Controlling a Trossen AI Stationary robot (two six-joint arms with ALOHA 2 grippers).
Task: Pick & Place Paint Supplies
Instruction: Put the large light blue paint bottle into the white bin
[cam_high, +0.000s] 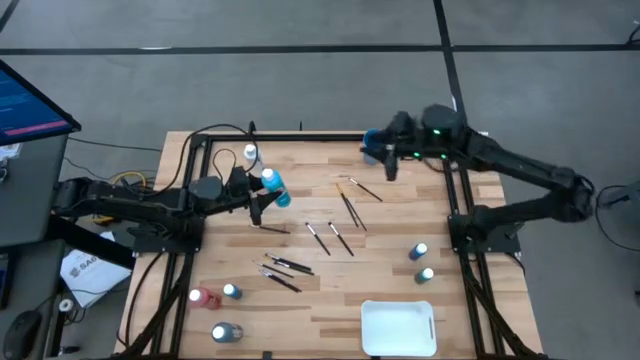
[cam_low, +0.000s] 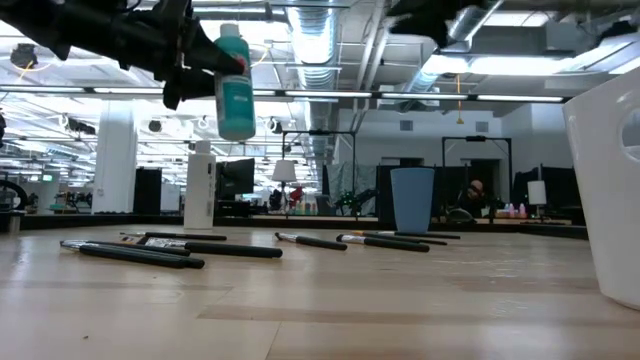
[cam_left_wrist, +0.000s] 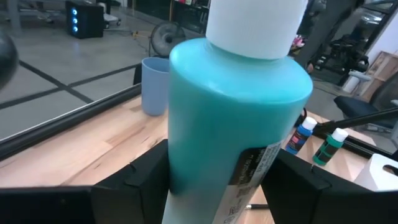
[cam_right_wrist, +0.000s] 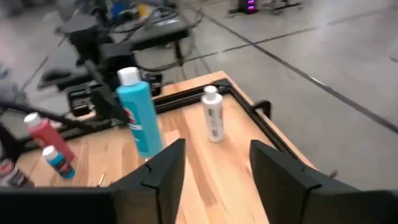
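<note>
Two arms were over the bench (cam_high: 400, 285). The left gripper (cam_high: 262, 203) had its fingers (cam_left_wrist: 134, 180) clamped on a teal paint bottle (cam_low: 234, 85), holding it up in the air above the wood, white cap on top. The right gripper (cam_high: 390, 168) hung near the blue cup (cam_low: 411, 198) at the far edge, fingers (cam_right_wrist: 163, 165) apart with nothing between them. A whitish bottle (cam_right_wrist: 212, 114) stood upright by the far corner. Dark paintbrushes (cam_high: 344, 208) lay scattered mid-bench, more small bottles (cam_high: 421, 262) sat toward the near side, close to the white tray (cam_high: 398, 328).
</note>
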